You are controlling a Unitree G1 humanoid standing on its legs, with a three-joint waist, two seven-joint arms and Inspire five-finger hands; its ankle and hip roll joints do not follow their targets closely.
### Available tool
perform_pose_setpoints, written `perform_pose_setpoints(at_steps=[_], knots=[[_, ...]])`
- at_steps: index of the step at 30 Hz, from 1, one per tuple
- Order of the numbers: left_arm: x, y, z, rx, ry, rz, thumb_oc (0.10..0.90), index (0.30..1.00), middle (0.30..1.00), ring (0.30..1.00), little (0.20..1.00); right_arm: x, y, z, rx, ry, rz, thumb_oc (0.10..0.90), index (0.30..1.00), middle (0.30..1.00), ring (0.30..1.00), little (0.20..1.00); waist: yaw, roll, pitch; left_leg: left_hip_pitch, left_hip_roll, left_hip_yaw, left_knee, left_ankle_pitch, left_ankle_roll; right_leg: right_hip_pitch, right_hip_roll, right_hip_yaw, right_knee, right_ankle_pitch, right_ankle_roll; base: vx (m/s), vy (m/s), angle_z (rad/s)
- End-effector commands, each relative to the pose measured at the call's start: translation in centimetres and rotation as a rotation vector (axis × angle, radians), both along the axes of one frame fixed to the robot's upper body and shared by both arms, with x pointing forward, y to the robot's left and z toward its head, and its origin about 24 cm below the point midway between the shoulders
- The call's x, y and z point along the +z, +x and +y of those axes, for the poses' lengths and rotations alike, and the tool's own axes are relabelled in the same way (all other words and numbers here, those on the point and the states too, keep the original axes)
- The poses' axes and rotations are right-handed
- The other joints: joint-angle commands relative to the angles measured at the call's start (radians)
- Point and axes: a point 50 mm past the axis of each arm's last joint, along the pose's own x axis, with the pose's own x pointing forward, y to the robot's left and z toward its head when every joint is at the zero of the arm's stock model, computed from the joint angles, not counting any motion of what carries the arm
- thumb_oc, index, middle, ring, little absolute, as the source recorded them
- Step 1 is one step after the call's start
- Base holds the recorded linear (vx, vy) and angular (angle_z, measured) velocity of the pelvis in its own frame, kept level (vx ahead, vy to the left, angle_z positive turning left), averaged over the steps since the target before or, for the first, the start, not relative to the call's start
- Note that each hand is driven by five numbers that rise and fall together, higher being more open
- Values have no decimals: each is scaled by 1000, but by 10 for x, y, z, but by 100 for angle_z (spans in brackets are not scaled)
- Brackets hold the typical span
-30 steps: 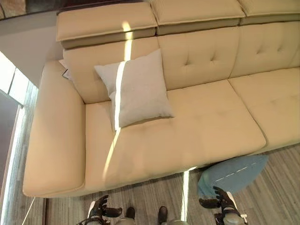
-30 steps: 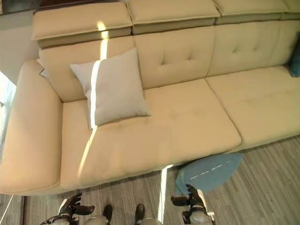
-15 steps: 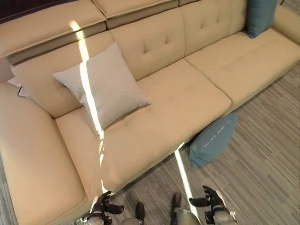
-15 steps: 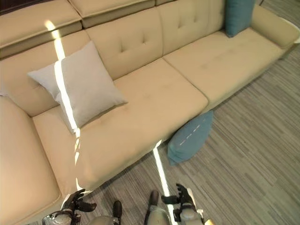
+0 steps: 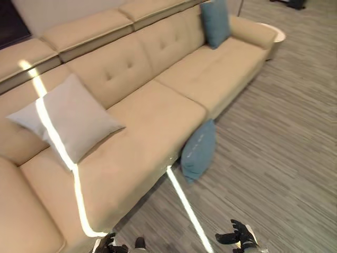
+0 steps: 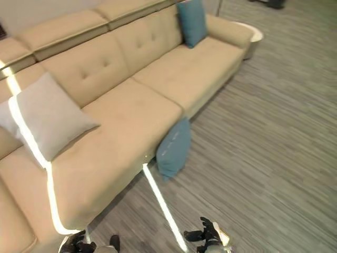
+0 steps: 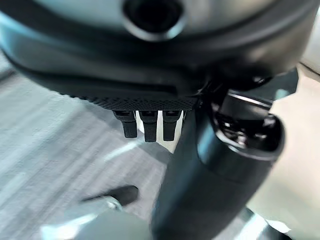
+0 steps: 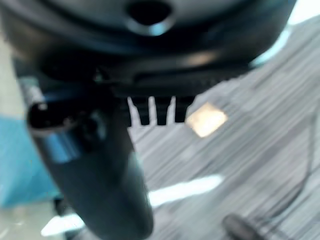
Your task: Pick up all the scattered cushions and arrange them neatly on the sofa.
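A long beige tufted fabric sofa (image 5: 158, 121) ran along the wall. A pale grey square cushion (image 5: 66, 118) leaned against its backrest at the robot's left, and a teal cushion (image 5: 215, 22) stood upright against the backrest near the far armrest. A second teal cushion (image 5: 199, 150) was on the grey striped floor (image 5: 274, 147), propped on edge against the sofa's front below the seam between two seat pads. That one looked like the piece left to collect.

The left hand (image 5: 108, 245) sat low at the bottom edge of the view, near the sofa's front corner, and held nothing; in its wrist view the fingers hung straight. The right hand (image 5: 237, 240) was low over the floor, well apart from the fallen cushion, fingers loosely spread and empty.

The risk from here was mainly in the approach. The cushion stood in a narrow spot tight against the sofa front, so a reach from above might push it flat or wedge it under the seat edge. A one-handed pinch on soft fabric could also slip, letting it sag and drop during the lift.
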Motion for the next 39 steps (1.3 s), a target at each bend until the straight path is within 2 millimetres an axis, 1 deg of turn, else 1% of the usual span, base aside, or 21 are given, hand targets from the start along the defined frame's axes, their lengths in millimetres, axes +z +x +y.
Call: perform_pose_setpoints(at_steps=[1,3,6,7,8,13,14,16,18,20,23,24,26,27,28,29,31,34,35,38,39], knots=[[8,36,-20,-78,-10,-105,800,900,900,900,900,14,23,-17,-9,-83,-84,800,900,900,900,900,25,14,72,-36,-130,-147,47,-121,-15,16,9,51,-55,33,74,-66,-80,-84],[8,39,-25,-92,-18,-112,800,900,900,900,900,11,18,-18,-17,-86,-60,800,900,900,900,900,28,12,75,-38,-167,-224,58,-140,-12,11,18,90,-63,44,74,-24,-26,-104],[9,44,-31,-108,-33,-128,800,900,900,900,900,9,16,-16,-18,-82,-40,800,900,900,900,900,26,27,71,-26,-200,-278,62,-160,-3,-1,35,154,-75,59,74,-12,57,-95],[9,44,-31,-108,-33,-128,800,900,900,900,900,9,16,-16,-18,-82,-40,800,900,900,900,900,27,27,72,-25,-199,-276,62,-160,-2,0,35,156,-75,59,74,-19,146,-158],[9,45,-34,-122,-37,-128,800,900,900,900,900,8,16,-14,-18,-79,-36,800,900,900,900,900,18,41,67,-4,-205,-291,29,-163,8,-13,47,208,-79,72,82,-12,111,-143],[10,47,-34,-129,-34,-132,800,900,900,900,900,6,14,-10,-25,-63,-29,800,900,900,900,900,8,46,63,26,-197,-272,-13,-155,20,-37,52,238,-66,82,92,-17,115,-77],[11,47,-29,-118,-26,-135,800,900,900,900,900,5,14,-6,-23,-49,-29,800,900,900,900,900,10,45,64,32,-194,-257,-28,-149,29,-63,52,239,-28,80,95,-65,75,-70],[13,48,-21,-92,-11,-142,800,900,900,900,900,5,20,-1,-5,-41,-42,800,900,900,900,900,26,45,79,38,-181,-227,-44,-140,36,-114,34,177,47,86,109,-108,40,-82],[13,45,-14,-69,3,-133,800,900,900,900,900,5,19,0,2,-45,-36,800,900,900,900,900,49,44,77,51,-155,-182,-68,-136,32,-121,-20,39,56,90,127,-40,-65,-167],[12,42,-10,-52,9,-125,800,900,900,900,900,4,16,-2,9,-53,-26,800,900,900,900,900,53,47,74,74,-139,-174,-82,-134,32,-127,-43,-13,69,93,121,57,-70,-74],[12,41,-8,-46,12,-124,800,900,900,900,900,4,15,-4,-5,-49,-26,800,900,900,900,900,42,49,70,84,-135,-176,-80,-138,33,-143,-39,20,71,97,120,114,-80,-12],[10,38,-9,-52,10,-107,800,900,900,900,900,4,12,-6,-15,-46,-19,800,900,900,900,900,32,44,59,99,-138,-168,-76,-149,30,-120,-31,43,33,101,110,110,-88,7],[10,38,-9,-52,10,-107,800,900,900,900,900,4,12,-6,-16,-46,-19,800,900,900,900,900,33,44,60,100,-138,-168,-76,-149,30,-120,-30,43,33,101,110,137,-147,2],[9,35,-11,-45,0,-101,800,900,900,900,900,3,6,-9,-48,-40,-15,800,900,900,900,900,28,47,47,118,-112,-170,-60,-165,9,-98,-17,43,3,94,92,246,-347,4],[7,34,-14,-35,-18,-99,800,900,900,900,900,5,6,-14,-106,-25,-43,800,900,900,900,900,20,49,56,106,-98,-164,28,-183,-9,-67,-2,44,-15,78,77,245,-348,17],[7,34,-14,-35,-18,-99,800,900,900,900,900,5,6,-14,-106,-25,-43,800,900,900,900,900,20,50,57,105,-97,-164,32,-186,-9,-65,-1,44,-16,79,77,84,-195,34],[8,37,-17,-30,-34,-110,800,900,900,900,900,6,5,-18,-148,-19,-50,800,900,900,900,900,22,46,80,22,-91,-154,194,-146,-29,-38,3,35,-25,75,57,7,-151,21],[8,39,-22,-32,-57,-120,800,900,900,900,900,4,-4,-25,-192,-27,-28,800,900,900,900,900,30,37,102,-57,-82,-128,360,-109,-22,4,5,27,-47,69,38,80,-147,-1],[8,39,-23,-28,-63,-122,800,900,900,900,900,4,-6,-26,-198,-28,-21,800,900,900,900,900,31,36,103,-70,-88,-122,364,-118,-16,12,9,33,-54,65,38,159,-102,-12],[6,39,-30,-44,-71,-111,800,900,900,900,900,2,-14,-29,-207,-43,4,800,900,900,900,900,43,25,95,-112,-161,-121,293,-174,7,40,19,48,-82,49,50,253,-80,-1],[7,42,-32,-67,-69,-110,800,900,900,900,900,3,-14,-31,-207,-58,9,800,900,900,900,900,48,31,83,-122,-188,-109,176,-137,14,52,43,58,-91,39,57,368,-40,-2]])
